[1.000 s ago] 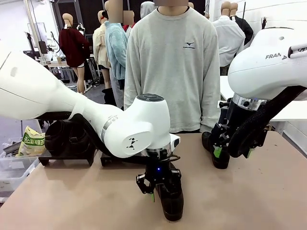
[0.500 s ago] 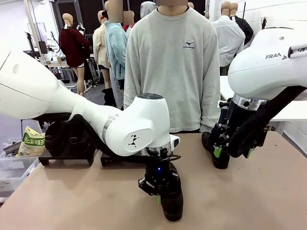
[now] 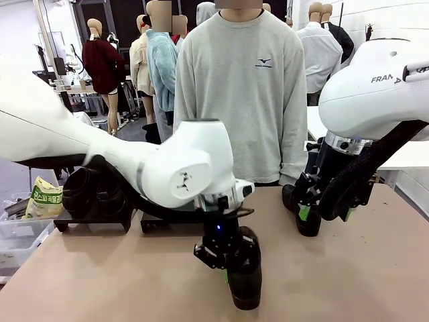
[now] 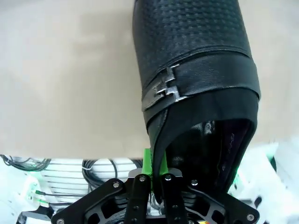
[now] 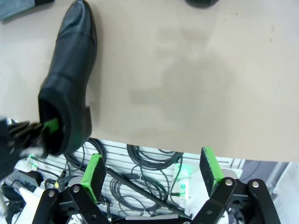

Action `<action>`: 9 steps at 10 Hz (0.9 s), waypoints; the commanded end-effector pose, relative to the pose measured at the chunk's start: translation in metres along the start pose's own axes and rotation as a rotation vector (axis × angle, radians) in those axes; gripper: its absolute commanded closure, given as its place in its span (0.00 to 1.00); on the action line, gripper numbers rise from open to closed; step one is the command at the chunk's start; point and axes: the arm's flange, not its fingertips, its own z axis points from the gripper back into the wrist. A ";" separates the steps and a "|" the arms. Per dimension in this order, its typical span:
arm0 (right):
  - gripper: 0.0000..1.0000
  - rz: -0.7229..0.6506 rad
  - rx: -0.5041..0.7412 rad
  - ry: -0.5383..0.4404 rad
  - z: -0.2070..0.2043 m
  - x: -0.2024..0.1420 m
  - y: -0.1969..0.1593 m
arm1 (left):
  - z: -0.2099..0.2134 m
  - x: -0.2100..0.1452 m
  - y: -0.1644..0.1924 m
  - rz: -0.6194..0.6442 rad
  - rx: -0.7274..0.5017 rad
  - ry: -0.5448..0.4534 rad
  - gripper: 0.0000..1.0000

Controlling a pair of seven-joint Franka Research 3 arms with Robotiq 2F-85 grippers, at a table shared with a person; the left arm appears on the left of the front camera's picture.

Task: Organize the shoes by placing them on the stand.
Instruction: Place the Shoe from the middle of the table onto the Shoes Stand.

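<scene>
Two shoes counted on table [image 3: 120,282]: near shoe [image 3: 248,285], right shoe [image 3: 308,228]. More dark shoes [image 3: 94,191] seen on stand [image 3: 94,220], far left; number unclear. One person [image 3: 241,94] counted.

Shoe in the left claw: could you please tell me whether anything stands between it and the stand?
Yes, another low black stand separates the shoe, shut in the left claw, from the stand at far left.
</scene>
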 end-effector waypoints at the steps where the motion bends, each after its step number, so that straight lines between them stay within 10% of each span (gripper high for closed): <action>1: 0.00 0.001 -0.017 0.012 0.002 0.003 0.000 | 0.062 -0.032 0.040 -0.072 -0.043 -0.110 1.00; 5: 0.00 0.001 -0.017 0.012 0.002 0.003 0.000 | 0.099 0.043 0.125 0.074 0.053 -0.411 1.00; 9: 0.00 0.001 -0.017 0.012 0.002 0.003 0.000 | 0.111 0.107 0.169 0.093 0.109 -0.495 1.00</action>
